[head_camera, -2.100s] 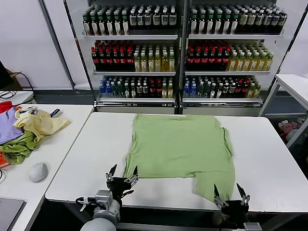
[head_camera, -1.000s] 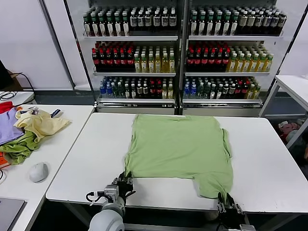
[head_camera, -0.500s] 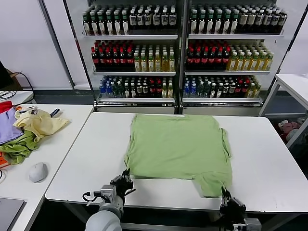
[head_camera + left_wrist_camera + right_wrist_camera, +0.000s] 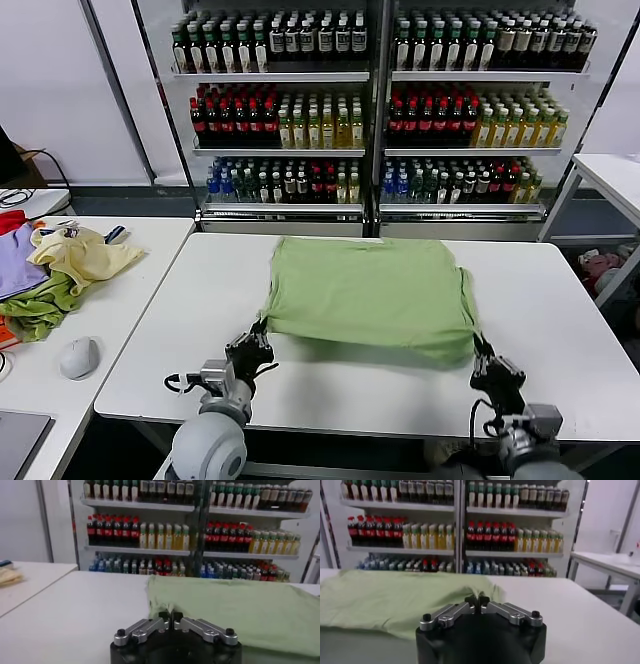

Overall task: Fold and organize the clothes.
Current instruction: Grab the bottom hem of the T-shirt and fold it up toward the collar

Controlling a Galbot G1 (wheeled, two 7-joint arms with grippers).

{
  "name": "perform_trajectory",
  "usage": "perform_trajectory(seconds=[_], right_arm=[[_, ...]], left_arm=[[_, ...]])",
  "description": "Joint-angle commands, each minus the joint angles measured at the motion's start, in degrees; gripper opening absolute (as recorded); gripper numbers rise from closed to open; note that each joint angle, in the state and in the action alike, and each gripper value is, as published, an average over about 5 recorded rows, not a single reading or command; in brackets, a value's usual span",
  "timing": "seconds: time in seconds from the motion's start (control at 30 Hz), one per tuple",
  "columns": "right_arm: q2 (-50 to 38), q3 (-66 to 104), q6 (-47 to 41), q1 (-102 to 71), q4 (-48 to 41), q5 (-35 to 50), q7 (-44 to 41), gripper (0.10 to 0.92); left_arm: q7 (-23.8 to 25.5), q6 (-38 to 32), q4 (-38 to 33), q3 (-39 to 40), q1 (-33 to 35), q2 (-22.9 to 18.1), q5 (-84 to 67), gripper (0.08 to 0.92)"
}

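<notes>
Behind your white table (image 4: 180, 330) stand shelves of bottles (image 4: 370, 100), filling the back wall. Your left gripper (image 4: 257, 345) is held up over the table, in from its near edge, about 7 o'clock from the table's middle, its fingers (image 4: 162, 622) pinched together on the near left corner of the light green polo shirt (image 4: 370, 290), with the arm reaching forward from below. Your right gripper (image 4: 483, 357) mirrors it at about 5 o'clock, clamped on the shirt's near right corner, its forearm angled up from the table's front edge. Between the two, the shirt's near hem is lifted off the table, while the far part lies flat toward 12 o'clock. On the side table (image 4: 130, 290) at 9 o'clock lie a pale yellow garment (image 4: 80, 255), other cloths (image 4: 30, 300) and a mouse (image 4: 78, 357).
</notes>
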Motion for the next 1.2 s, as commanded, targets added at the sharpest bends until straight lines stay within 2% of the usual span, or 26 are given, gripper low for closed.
perform_trajectory(seconds=[0.03, 0.4, 0.87, 0.97, 1.2], right_arm=[[-3.0, -2.2, -0.8, 11.9, -8.9, 1.0, 0.0, 0.132], [-3.2, -6.6, -0.7, 19.1, -18.1, -2.1, -1.0, 0.132], [-1.3, -11.3, -1.7, 25.2, -24.3, -5.5, -3.2, 0.138], [-0.7, -11.3, -1.7, 24.7, -24.5, -5.7, -3.7, 0.190], [-0.1, -7.5, -1.3, 18.7, -20.6, -5.7, -4.3, 0.395]], left_arm=[[0.3, -0.7, 7.3, 3.1, -8.0, 0.6, 0.5, 0.094], [0.1, 1.6, 15.9, 6.2, -12.8, -0.4, 5.3, 0.094], [0.2, 4.1, 20.1, 7.5, -15.3, -2.1, 6.3, 0.095], [0.2, 4.6, 20.0, 7.5, -15.6, -2.3, 6.3, 0.131], [-0.2, 3.8, 16.9, 5.7, -13.2, -1.8, 6.1, 0.329]])
